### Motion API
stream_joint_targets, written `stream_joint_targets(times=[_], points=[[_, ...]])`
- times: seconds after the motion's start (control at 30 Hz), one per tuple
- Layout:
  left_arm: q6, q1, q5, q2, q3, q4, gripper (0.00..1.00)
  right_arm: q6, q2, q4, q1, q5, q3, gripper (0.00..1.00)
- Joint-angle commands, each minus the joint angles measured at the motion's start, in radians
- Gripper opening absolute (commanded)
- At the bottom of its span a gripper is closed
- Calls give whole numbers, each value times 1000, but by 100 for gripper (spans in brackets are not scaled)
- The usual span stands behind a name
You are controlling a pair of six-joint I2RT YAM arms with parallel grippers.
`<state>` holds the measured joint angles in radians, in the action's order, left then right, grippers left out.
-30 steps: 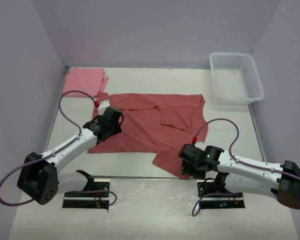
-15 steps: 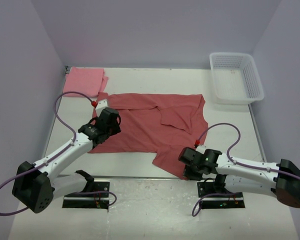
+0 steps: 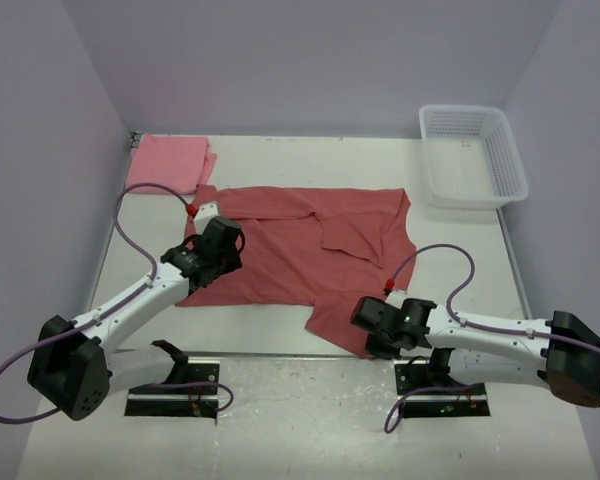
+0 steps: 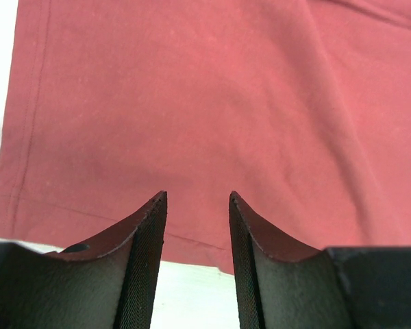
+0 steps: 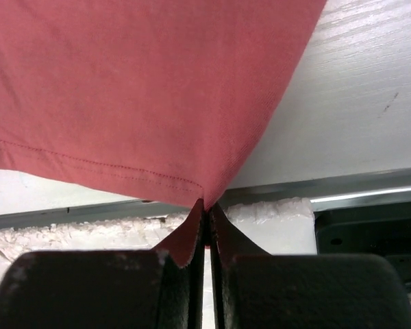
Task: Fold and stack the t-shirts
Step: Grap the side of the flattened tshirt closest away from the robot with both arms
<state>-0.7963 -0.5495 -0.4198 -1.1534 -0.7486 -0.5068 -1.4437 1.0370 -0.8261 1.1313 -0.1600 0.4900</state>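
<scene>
The brick-red t-shirt [image 3: 300, 245] lies spread across the middle of the table [image 3: 310, 165], and the pink t-shirt [image 3: 168, 160] lies folded at the far left corner. The red shirt's near-left hem sits just beneath the left gripper [image 4: 197, 199], whose jaws stand moderately apart and hold nothing. The right gripper [image 5: 207, 205] has its jaws pressed together on the shirt's near-right corner, at the table's front edge.

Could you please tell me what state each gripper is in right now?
Left gripper: open, over the dusty brick-red cotton t-shirt, holding nothing.
Right gripper: shut on that t-shirt's corner.
</scene>
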Motion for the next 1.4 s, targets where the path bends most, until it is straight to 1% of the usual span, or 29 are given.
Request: stream_joint_targets(times=[0.0,0.03,0.13,0.17,0.2,0.23,0.3,0.33,0.37,0.43,0.5,0.53,0.57,0.63,0.67,0.77,0.8,0.9,1.03,1.37], points=[[-26,-10,-42,-29,-46,-81,43,-35,43,-57,33,-97,85,0],[-41,-12,-50,-51,-72,-105,43,-21,60,-76,38,-116,122,0],[-102,-12,-57,-89,-136,-273,43,54,135,-82,41,-183,197,0],[-128,-4,-60,-91,-146,-309,47,78,153,-76,41,-196,214,0],[-185,2,-66,-88,-153,-343,47,103,169,-67,41,-206,231,0],[-210,5,-69,-63,-152,-387,47,150,191,-36,41,-219,249,0],[-260,42,-44,-26,-126,-412,48,212,199,10,41,-217,252,0],[-261,66,-15,10,-109,-400,49,232,199,62,41,-204,242,0],[-259,129,46,20,-97,-394,49,247,189,91,41,-194,231,0],[-245,199,75,2,-80,-423,49,295,176,171,41,-158,200,0],[-219,227,18,-64,-113,-467,50,315,164,185,41,-153,190,0],[-210,265,1,-92,-138,-514,50,322,158,191,41,-150,180,0],[-202,276,-32,-138,-181,-541,51,327,134,194,41,-147,171,0],[-199,307,-25,-167,-201,-564,52,327,95,205,41,-148,130,0],[-192,316,5,-176,-201,-553,52,327,74,206,41,-153,116,0],[-156,359,39,-221,-201,-524,52,322,-8,202,41,-154,73,0],[-155,367,30,-251,-205,-529,52,319,-40,206,41,-154,53,0],[-147,399,-2,-276,-198,-527,52,312,-72,205,41,-150,30,0],[-132,430,15,-279,-156,-477,51,296,-104,206,41,-147,2,0],[-106,444,32,-388,-116,-409,50,275,-138,183,41,-145,-7,0]])
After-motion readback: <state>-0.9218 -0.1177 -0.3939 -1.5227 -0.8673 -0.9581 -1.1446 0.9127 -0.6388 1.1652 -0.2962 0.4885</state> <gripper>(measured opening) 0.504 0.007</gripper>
